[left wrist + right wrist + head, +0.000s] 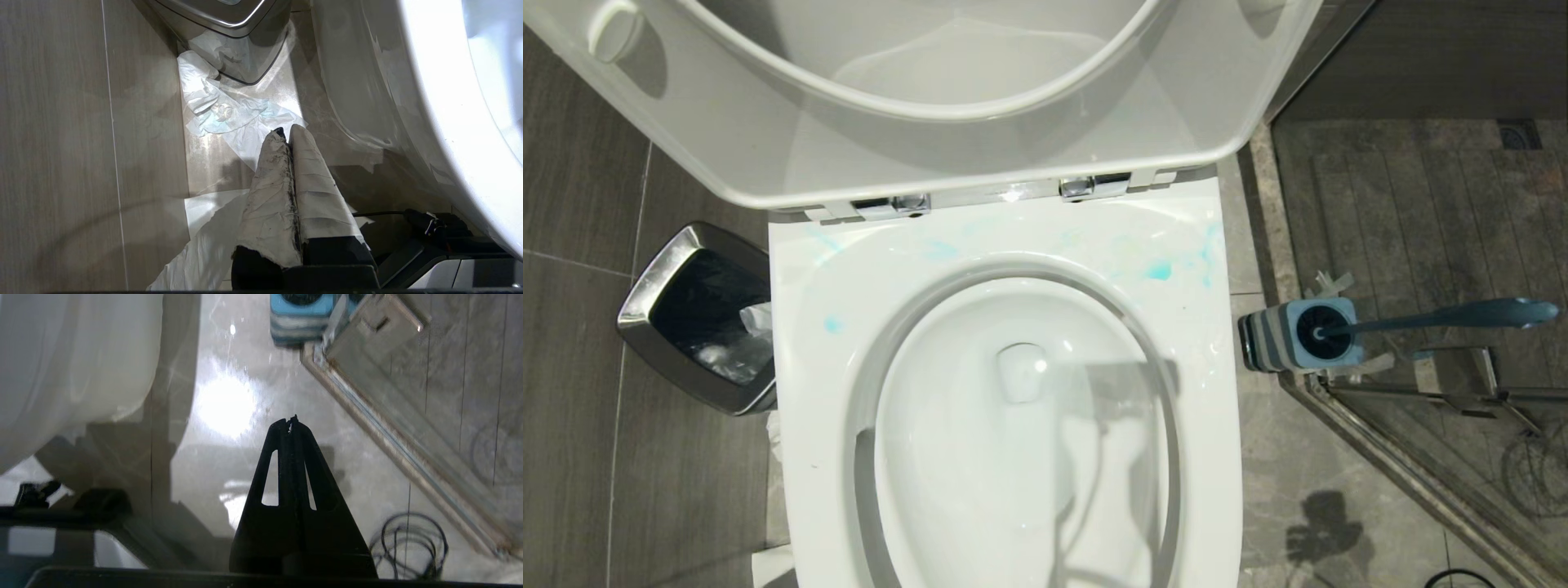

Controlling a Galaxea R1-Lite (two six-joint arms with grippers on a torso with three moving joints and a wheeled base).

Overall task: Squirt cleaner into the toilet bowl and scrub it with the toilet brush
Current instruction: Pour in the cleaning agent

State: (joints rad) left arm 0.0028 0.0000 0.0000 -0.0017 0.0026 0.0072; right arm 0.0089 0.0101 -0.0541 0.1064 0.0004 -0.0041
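The left tool [288,132] hangs low beside the toilet [1005,384], its two tape-wrapped fingers pressed together on nothing, over crumpled tissue [216,108] on the floor near one steel bin [698,314]. The right tool [291,421], fingers also together and empty, hangs over bare floor. One brush [1437,317] stands in its holder [1298,335] right of the toilet; teal smears mark the rim.

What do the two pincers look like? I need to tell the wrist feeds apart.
The left pincer has tapered fingers wrapped in grubby, wrinkled white tape over black. The right pincer is bare black, its wedge-shaped fingers each pierced by a long slot.
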